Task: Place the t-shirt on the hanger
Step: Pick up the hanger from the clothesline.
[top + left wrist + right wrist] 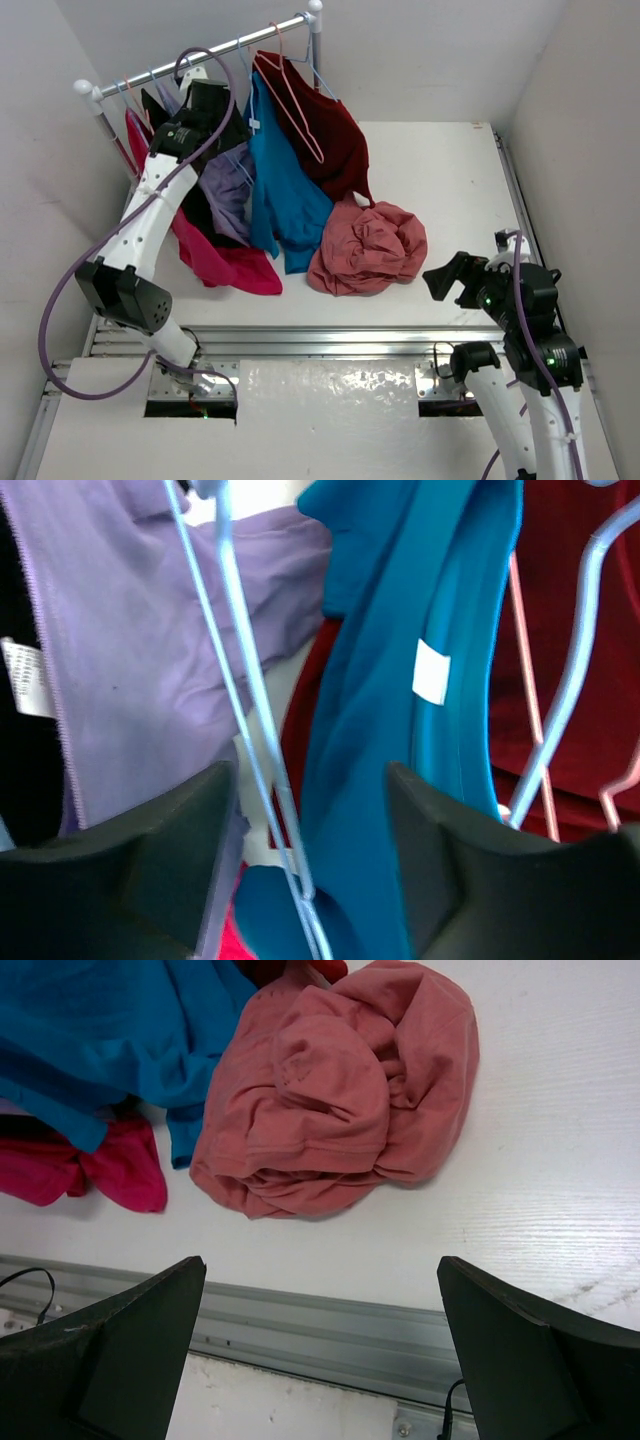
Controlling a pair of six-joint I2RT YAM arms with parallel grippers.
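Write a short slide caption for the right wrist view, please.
Open right gripper faces the crumpled salmon t-shirt lying on the white table.

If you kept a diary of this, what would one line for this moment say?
left pincer: open around hanger wire | right pincer: open, empty | t-shirt: crumpled on table, not yet hung

Left wrist view:
- hanger point(258, 710) wires blurred
- hook cut off at 12 o'clock edge, lower end at 6 o'clock edge
- left gripper point(310, 775): finger bases clipped at 6 o'clock edge
- wire-to-fingers point(170, 860) contact: cannot tell

Top view:
- left gripper tips hidden among hung garments at 11 o'clock
- hooks on rail point(200, 54) too small to separate

Right wrist view:
- t-shirt point(330, 1100) bunched, collar and sleeves lost in folds
- its upper edge clipped at 12 o'clock
- teal shirt point(110, 1040) clipped at 9 and 12 o'clock edges
- right gripper point(320, 1265): finger bases cut off at 6 o'clock edge
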